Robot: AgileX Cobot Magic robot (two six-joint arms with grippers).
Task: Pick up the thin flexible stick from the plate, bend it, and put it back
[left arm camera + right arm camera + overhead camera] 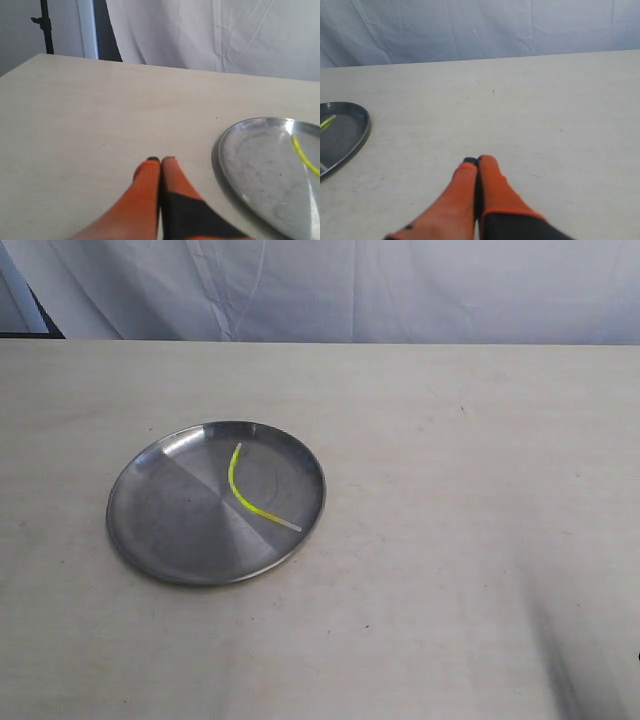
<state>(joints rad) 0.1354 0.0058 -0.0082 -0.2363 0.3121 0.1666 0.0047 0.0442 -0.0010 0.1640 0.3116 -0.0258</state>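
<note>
The thin flexible stick (248,496) lies curved on the right half of the plate (160,510), its whitish tip toward the plate's near right rim. Neither arm shows in the exterior view. In the left wrist view my left gripper (160,159) is shut with nothing in it, its orange fingers pressed together over bare table, apart from the plate (255,165), where a piece of the stick (304,156) shows. My right gripper (477,160) is likewise shut and empty over the table, well away from the plate (350,137) and the stick (327,121).
A pale beige table (450,490) spreads around the plate, with a white cloth backdrop (400,285) behind its far edge. A dark stand (46,27) rises beyond the table's corner in the left wrist view. A soft shadow (585,660) lies at the near right.
</note>
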